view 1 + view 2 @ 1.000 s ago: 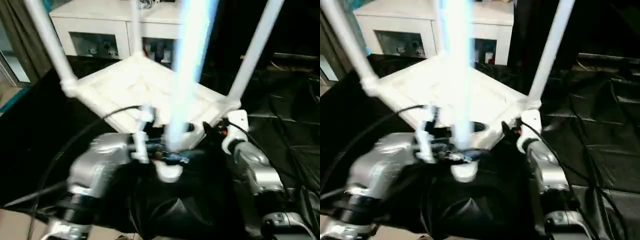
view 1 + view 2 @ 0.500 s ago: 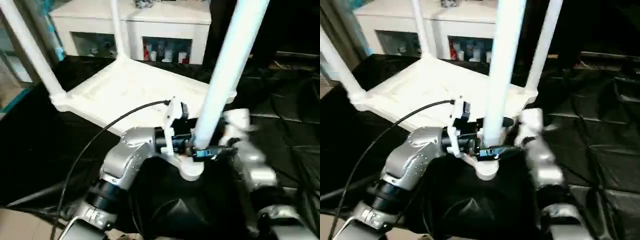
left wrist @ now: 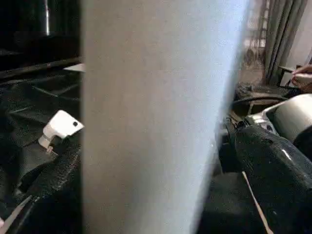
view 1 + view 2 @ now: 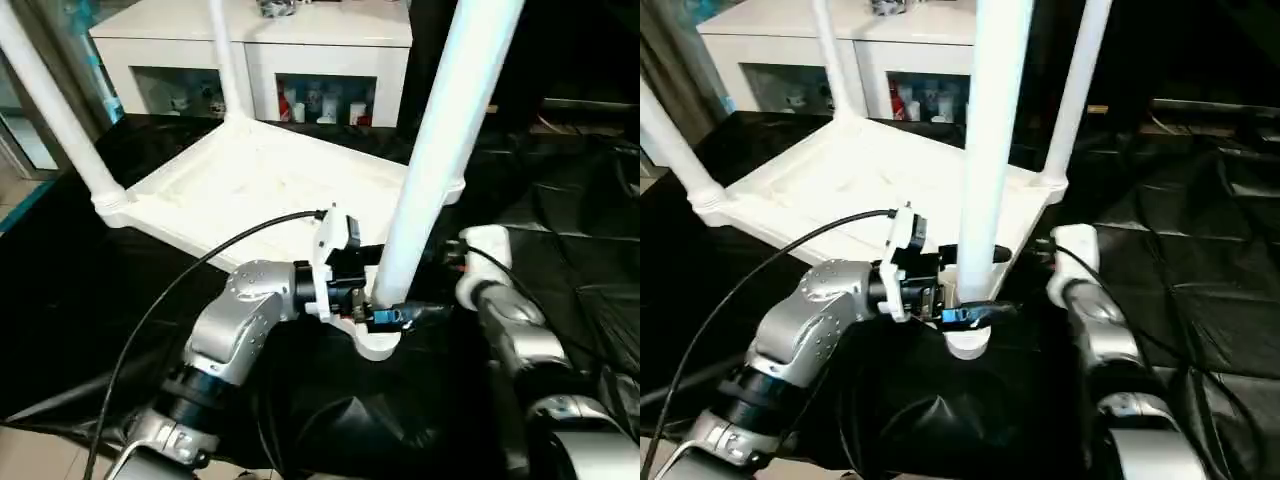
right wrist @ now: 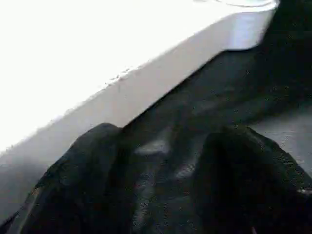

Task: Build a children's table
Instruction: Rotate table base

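Legs are the story: the children's table (image 4: 270, 185) lies upside down on the black-covered tabletop (image 4: 60, 260), ribbed underside up, and three white legs already stand in its far and side corner sockets, one at the left corner (image 4: 55, 110), one at the far corner (image 4: 225, 60) and one at the right corner (image 4: 1075, 90). The fourth leg (image 4: 440, 150) rises nearly upright at the near corner, its foot at the rounded socket (image 4: 378, 343) closest to the robot.

Clamped around that leg just above the socket is the left gripper (image 4: 385, 312); in the left wrist view the white tube fills the gap between its black fingers (image 3: 273, 161), so they hold the leg.

Off to the right, the right gripper (image 5: 161, 161) sits close beside the table's white edge, its two fingers (image 5: 239, 170) parted with only dark cloth between them, holding nothing.

By my judgement the build is near its end: three legs are in, and what remains is seating this last one fully, which I cannot confirm from here, then turning the table onto its feet.

Behind the tabletop stands a white cabinet (image 4: 330, 45).
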Robot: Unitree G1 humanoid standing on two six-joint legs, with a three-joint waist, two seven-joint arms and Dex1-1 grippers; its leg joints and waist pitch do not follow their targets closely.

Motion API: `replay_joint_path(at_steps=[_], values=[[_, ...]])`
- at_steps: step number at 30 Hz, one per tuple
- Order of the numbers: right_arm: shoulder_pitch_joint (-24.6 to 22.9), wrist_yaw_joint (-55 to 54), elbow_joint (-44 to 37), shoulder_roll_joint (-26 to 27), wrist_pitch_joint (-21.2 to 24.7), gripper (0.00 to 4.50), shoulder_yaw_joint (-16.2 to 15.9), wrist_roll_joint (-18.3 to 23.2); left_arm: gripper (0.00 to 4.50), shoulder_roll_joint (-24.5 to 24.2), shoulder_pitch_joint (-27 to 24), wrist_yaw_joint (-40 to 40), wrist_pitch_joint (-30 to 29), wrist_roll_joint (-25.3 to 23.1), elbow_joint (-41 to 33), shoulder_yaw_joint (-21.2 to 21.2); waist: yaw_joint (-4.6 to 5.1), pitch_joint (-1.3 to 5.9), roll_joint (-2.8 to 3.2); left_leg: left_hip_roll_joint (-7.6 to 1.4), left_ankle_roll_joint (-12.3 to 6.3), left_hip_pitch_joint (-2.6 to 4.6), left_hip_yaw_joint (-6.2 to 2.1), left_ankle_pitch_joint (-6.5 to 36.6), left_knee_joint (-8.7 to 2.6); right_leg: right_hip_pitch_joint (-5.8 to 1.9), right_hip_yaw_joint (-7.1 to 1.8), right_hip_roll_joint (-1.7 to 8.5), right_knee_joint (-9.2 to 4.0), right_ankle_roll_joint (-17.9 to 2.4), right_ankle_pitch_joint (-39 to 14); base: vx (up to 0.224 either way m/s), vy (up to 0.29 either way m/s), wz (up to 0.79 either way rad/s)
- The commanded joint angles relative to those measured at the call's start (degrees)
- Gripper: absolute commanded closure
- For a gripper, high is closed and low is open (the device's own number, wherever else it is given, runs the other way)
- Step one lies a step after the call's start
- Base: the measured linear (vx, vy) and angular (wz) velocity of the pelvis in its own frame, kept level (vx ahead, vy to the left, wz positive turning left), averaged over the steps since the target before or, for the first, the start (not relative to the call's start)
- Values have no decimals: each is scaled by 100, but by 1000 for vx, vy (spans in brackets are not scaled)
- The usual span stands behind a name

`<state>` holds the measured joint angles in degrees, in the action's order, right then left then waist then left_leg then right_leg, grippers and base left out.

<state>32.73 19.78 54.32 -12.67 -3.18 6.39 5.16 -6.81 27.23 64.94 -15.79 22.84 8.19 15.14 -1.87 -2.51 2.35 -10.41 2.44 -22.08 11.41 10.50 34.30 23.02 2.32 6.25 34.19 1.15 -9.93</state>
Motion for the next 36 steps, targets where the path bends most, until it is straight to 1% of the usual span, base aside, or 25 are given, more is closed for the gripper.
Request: replay_joint_path(at_steps=[1,2,3,4,6,7,8,9,12,13,17,22,24,25,27,29,30,31,33,36], values=[[229,858,39,115,-196,71,-170,165,4,28,-5,119,-30,37,-141,156,-55,390,-87,-217,-537,86,-60,1010,-379,-286,-90,138,-301,-1700,-726,0,0,0],[229,858,39,115,-196,71,-170,165,4,28,-5,119,-30,37,-141,156,-53,392,-88,-216,-556,84,-53,1007,-372,-289,-88,130,-294,-1731,-685,0,0,0],[274,1145,75,95,-248,71,-215,175,4,43,8,132,-33,43,-134,168,-63,393,-84,-220,-578,69,-49,934,-368,-300,-81,130,-275,-1777,-590,0,0,0],[313,1399,119,68,-286,71,-251,179,4,61,25,146,-41,50,-123,176,-62,392,-98,-218,-589,61,-48,910,-363,-305,-81,130,-272,-1780,-557,0,0,0],[369,1847,201,-17,-360,71,-307,172,4,79,62,171,-29,41,-91,192,-71,395,-98,-223,-633,67,-37,953,-348,-299,-79,136,-270,-1833,-562,0,0,0],[395,1954,242,-51,-376,71,-306,172,4,84,80,181,-18,34,-73,200,-75,392,-97,-226,-638,67,-38,933,-349,-299,-81,141,-272,-1835,-561,0,0,0],[454,2164,338,-123,-421,71,-290,180,4,95,120,194,2,21,-35,219,-76,393,-111,-227,-650,64,-36,895,-347,-300,-82,140,-268,-1837,-542,0,0,0],[508,2297,418,-186,-470,71,-264,187,4,108,157,204,15,10,2,233,-78,399,-105,-229,-672,69,-30,890,-335,-294,-79,142,-266,-1884,-552,0,0,0],[594,2428,529,-253,-549,71,-226,179,4,148,218,220,51,-23,82,247,-95,391,-111,-235,-676,67,-24,872,-332,-291,-84,149,-267,-1887,-588,0,0,0],[611,2427,551,-261,-564,71,-223,168,4,158,229,222,64,-32,100,251,-101,397,-105,-238,-673,76,-25,863,-331,-287,-83,149,-266,-1891,-591,0,0,0],[679,2519,668,-258,-636,71,-207,126,4,203,268,218,102,-59,166,258,-100,394,-112,-237,-661,73,-25,877,-330,-284,-81,142,-265,-1905,-621,0,0,0],[739,2680,883,-193,-799,71,-334,-6,4,270,305,207,183,-102,253,284,-95,389,-106,-243,-629,72,-28,965,-338,-281,-82,144,-278,-1885,-738,0,0,0],[746,2794,898,-151,-791,71,-339,20,4,286,309,198,208,-110,271,297,-92,383,-103,-242,-612,78,-26,1023,-342,-274,-81,141,-289,-1879,-809,0,0,0],[756,2849,911,-130,-793,71,-340,31,4,291,314,194,220,-111,283,303,-94,385,-99,-245,-600,82,-29,1043,-346,-275,-82,137,-288,-1874,-810,0,0,0],[790,2929,954,-65,-812,71,-344,38,4,311,329,191,255,-113,315,313,-90,386,-70,-244,-598,74,-36,1063,-350,-281,-79,139,-281,-1888,-754,0,0,0],[804,2893,990,-33,-840,71,-367,2,4,324,331,186,282,-127,331,324,-71,386,-72,-249,-606,69,-36,1103,-353,-280,-78,138,-279,-1911,-724,0,0,0],[815,2887,1014,-18,-848,71,-366,-7,4,326,336,191,289,-129,342,325,-81,392,-37,-260,-597,84,-37,1132,-353,-269,-82,149,-278,-1930,-721,0,0,0],[823,2897,1033,8,-855,71,-366,-10,4,335,342,186,292,-134,352,329,-87,393,-41,-265,-589,92,-37,1130,-353,-267,-81,148,-282,-1944,-692,0,0,0],[856,2781,1086,74,-937,71,-352,-36,4,364,384,147,330,-175,418,328,-109,393,-7,-266,-567,101,-36,1098,-354,-265,-83,136,-266,-1978,-566,0,0,0],[869,2673,1104,92,-992,71,-317,-31,4,376,421,111,386,-222,487,318,-133,395,-5,-268,-545,106,-35,1106,-360,-266,-83,133,-260,-1979,-486,0,0,0]])
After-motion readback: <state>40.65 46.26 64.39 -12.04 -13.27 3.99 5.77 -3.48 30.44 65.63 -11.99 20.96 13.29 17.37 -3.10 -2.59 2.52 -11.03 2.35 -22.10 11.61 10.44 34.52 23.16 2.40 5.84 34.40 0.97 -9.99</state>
